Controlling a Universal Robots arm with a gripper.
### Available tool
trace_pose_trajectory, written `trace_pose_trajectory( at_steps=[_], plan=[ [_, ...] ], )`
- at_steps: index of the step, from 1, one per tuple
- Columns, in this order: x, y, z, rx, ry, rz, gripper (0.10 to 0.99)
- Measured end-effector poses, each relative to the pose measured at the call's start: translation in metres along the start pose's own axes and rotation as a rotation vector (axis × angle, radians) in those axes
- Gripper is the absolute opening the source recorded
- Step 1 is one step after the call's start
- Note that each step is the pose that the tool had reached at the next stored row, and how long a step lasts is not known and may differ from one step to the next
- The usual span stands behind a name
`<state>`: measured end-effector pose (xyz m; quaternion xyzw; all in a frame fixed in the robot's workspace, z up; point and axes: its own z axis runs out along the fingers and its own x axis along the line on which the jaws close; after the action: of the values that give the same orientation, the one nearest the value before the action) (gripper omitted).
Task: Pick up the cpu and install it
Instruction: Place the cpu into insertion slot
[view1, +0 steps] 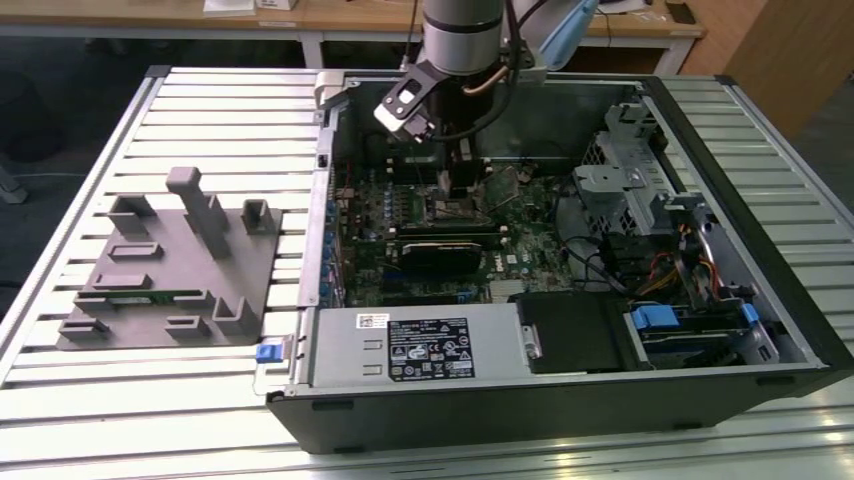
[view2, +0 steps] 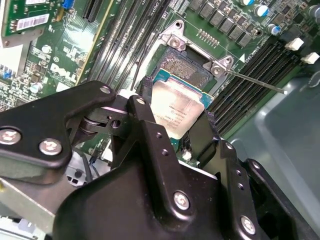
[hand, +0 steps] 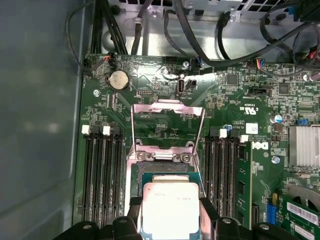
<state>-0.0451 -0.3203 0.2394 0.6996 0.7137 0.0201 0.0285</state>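
Note:
The cpu (view2: 177, 107) is a flat square chip with a silvery top. It sits between my gripper's (view2: 175, 119) black fingers (view2: 145, 115), which are shut on its two opposite edges. In the first wrist view the cpu (hand: 170, 207) hangs in the gripper (hand: 171, 214) just beside and above the open socket (hand: 162, 167), partly covering it. The socket's metal load plate (hand: 167, 117) stands flipped up. The socket (view2: 187, 67) shows its bare contact field, with its lever (view2: 255, 80) swung out. In the exterior view the gripper (view1: 461, 180) reaches down into the open computer case (view1: 561, 400) over the motherboard.
Black memory slots (hand: 102, 170) flank the socket on both sides. Cables (hand: 200, 45) run along the board's far edge. A power supply (view1: 414, 345) and drive cage (view1: 641, 180) fill the case. A grey fixture tray (view1: 174, 265) lies on the slatted table at the exterior view's left.

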Motion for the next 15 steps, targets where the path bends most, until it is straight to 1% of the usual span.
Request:
trace_pose_trajectory(
  at_steps=[15],
  plan=[
    [0.0013, -0.0008, 0.0161, 0.001, 0.0, 0.001, 0.541]
  ],
)
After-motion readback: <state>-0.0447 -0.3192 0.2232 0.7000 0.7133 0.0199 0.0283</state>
